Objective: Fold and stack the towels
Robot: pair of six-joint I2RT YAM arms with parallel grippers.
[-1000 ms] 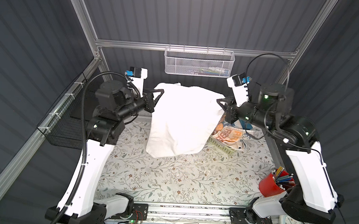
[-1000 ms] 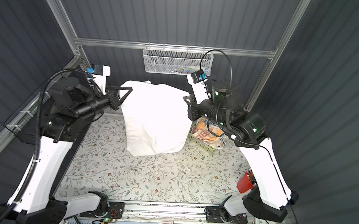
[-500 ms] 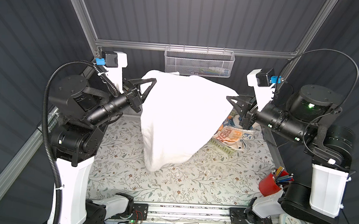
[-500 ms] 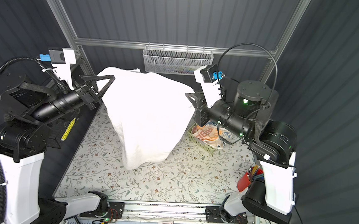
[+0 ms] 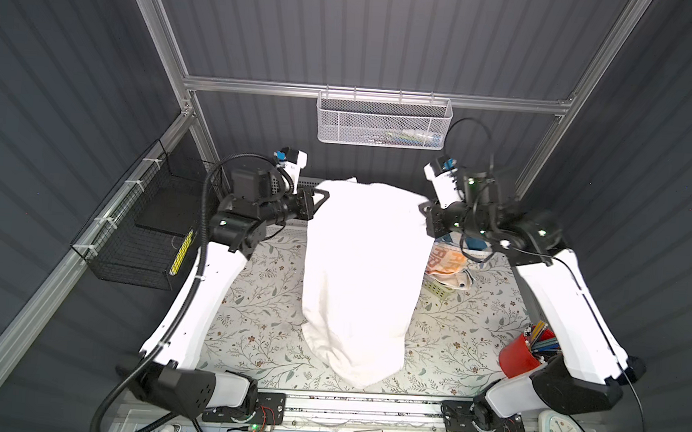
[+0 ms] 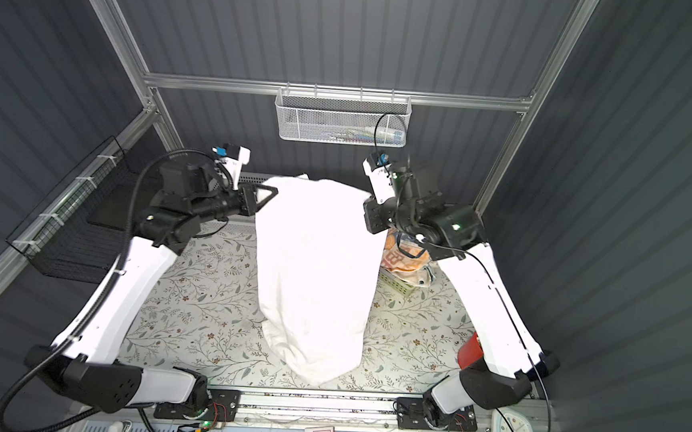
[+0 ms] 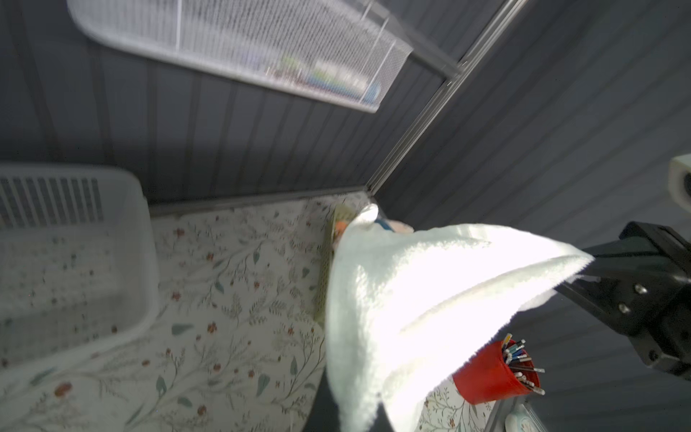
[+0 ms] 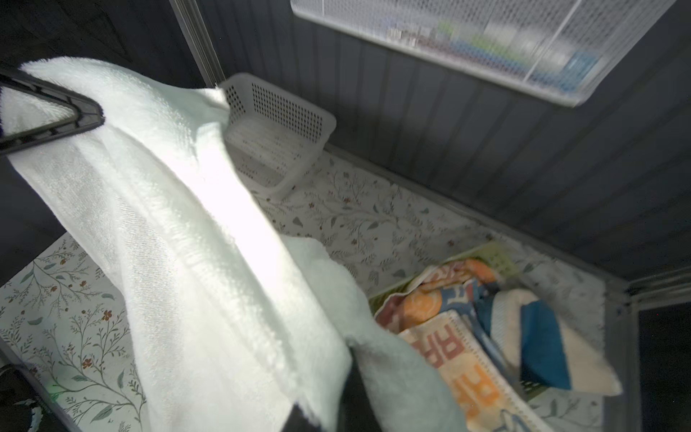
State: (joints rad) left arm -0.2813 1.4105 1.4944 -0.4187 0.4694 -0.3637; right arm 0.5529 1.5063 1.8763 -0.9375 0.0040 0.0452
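White towel (image 5: pixel 361 276) is held up by two top corners and stretched between both jaws. It hangs long from them, and its far end reaches the near edge of the flowered surface (image 5: pixel 263 303). Can't tell if that end rests flat there.

Left jaws are pressed together, pinching the towel's left corner. The right wrist view shows the corner tucked into the black triangular finger (image 8: pixel 52 119). Right jaws are pressed together on the right corner. The left wrist view shows the cloth edge running into the black finger (image 7: pixel 617 284).

Just below and beside the right jaws is a green basket (image 5: pixel 439 290) holding the other towels in a crumpled pile:
- coral-orange towel (image 8: pixel 460 359), big letters, on top
- orange-blue towel (image 8: pixel 441 295) behind it
- cream towel with a blue panel (image 8: pixel 538 336) at the side

White slotted basket (image 8: pixel 284 127) sits behind the left jaws against the back wall. Its contents are blurred. Wire mesh basket (image 5: pixel 384 124) hangs on the rail above and between both jaws. Red cup of pencils (image 5: pixel 522 358) stands well away from the right jaws, by that arm's base.
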